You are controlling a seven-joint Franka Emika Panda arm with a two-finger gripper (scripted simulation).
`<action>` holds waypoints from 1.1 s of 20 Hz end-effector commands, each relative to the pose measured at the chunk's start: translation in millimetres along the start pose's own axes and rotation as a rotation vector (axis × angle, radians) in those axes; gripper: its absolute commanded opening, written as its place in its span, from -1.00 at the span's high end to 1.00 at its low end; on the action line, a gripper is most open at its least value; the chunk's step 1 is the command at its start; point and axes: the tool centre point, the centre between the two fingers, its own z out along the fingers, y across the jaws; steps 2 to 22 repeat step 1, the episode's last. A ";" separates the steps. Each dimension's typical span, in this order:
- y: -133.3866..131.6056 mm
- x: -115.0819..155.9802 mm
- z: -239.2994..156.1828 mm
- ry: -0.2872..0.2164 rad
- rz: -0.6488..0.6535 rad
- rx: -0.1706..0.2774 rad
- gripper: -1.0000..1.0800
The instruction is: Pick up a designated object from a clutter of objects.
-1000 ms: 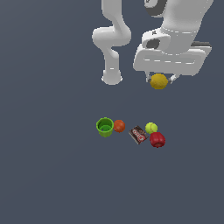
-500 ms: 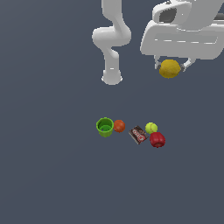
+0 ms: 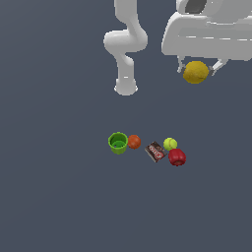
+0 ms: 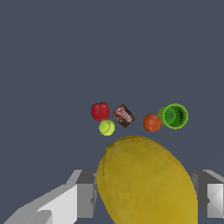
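The end effector (image 3: pixel 196 72), pinching the lemon (image 3: pixel 196 72), has risen higher above the surface (image 3: pixel 59 197), so the pick looks essentially done

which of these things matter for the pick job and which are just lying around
In the job:
- lemon, held up off the surface
- gripper, shut on the lemon

Just lying about, on the surface:
- green cup
- orange-red ball
- dark brown box
- yellow-green ball
- red rounded thing
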 end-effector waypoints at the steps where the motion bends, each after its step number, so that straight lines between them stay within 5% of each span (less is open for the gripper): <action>1: -0.2 0.3 -0.5 0.001 0.000 0.000 1.00; 22: -0.2 0.3 -0.5 0.001 0.000 0.000 1.00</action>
